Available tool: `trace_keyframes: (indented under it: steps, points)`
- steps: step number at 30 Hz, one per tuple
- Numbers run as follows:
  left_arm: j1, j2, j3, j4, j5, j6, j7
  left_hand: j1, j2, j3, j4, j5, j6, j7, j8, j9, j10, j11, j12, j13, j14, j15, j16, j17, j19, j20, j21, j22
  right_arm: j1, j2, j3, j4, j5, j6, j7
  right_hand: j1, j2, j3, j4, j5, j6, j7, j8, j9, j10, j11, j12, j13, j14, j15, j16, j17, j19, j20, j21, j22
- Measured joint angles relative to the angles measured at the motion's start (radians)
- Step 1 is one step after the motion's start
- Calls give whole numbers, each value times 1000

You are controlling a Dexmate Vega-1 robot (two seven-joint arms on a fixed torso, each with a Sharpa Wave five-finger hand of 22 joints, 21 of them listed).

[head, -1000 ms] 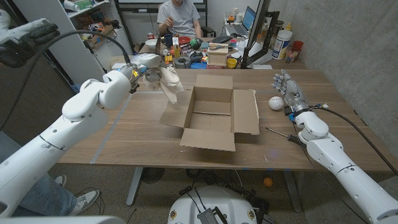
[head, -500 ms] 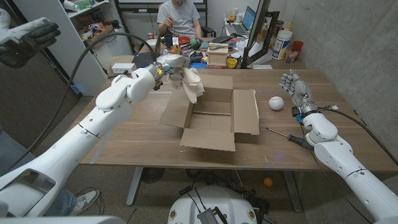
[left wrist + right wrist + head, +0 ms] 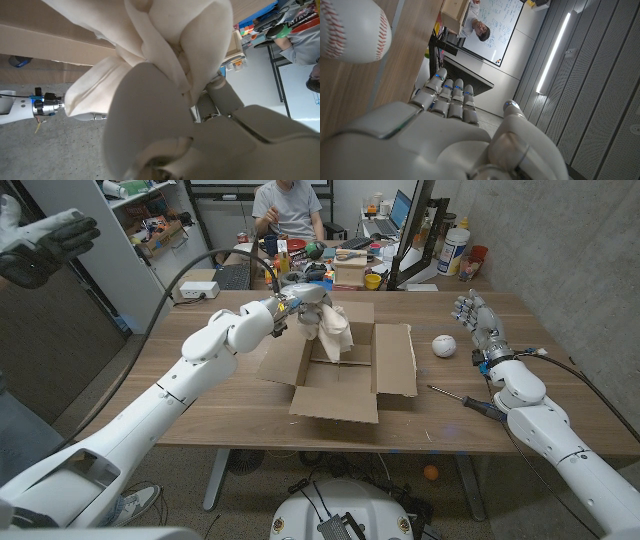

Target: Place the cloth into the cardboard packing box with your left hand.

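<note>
Cloth (image 3: 334, 330): cream, bunched, hanging from the left hand (image 3: 303, 302) that grips it, above the far-left part of the open cardboard packing box (image 3: 345, 380). Right hand (image 3: 474, 318): standing at the table's (image 3: 220, 395) right side, fingers apart, holding nothing. Baseball (image 3: 443, 345): just left of it. Screwdriver (image 3: 462, 399): nearer, right of the box.

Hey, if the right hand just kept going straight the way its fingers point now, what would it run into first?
Nothing soon, it seems. The right hand points across the table's far edge. The baseball lies off to its side, probably missed, though depth is unclear.
</note>
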Motion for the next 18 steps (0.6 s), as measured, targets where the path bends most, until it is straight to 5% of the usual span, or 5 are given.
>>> trace_keyframes:
  steps: [18]
  points:
    - [-17, -60, 60, 123, -40, -32, -36, -4, -1, 7, -1, 4, 0, 0, 0, -2, 0, 0, -11, 21, 1, 1, -9, 6, -22, 11, 3, -1, 22, 9, -16, 31, 0, -7, 6, 0, 0, 0, 0, 0, 4, 4, 0, 0, 4, -4, 0, 0, 5, -5, 0, 0, 0, 0, 0, 5]
